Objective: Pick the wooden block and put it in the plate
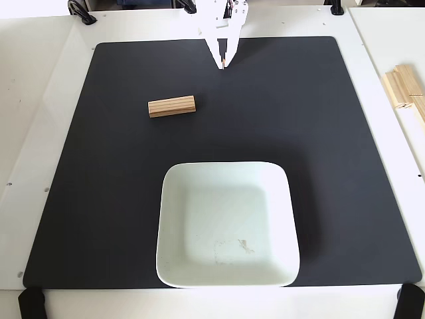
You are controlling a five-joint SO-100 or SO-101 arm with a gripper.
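In the fixed view the wooden block (172,106), a small tan bar with grooved lines, lies flat on the black mat, left of centre. The plate (174,183), a white square dish with rounded corners, sits nearer the front edge with nothing in it. My white gripper (224,64) hangs at the mat's far edge, fingers together and pointing down, well to the right of and behind the block. Nothing is between its fingers.
A black mat (345,146) covers most of the white table. Pale wooden sticks (405,90) lie piled at the right edge. Black clamps (81,12) grip the table's far edge and its front corners.
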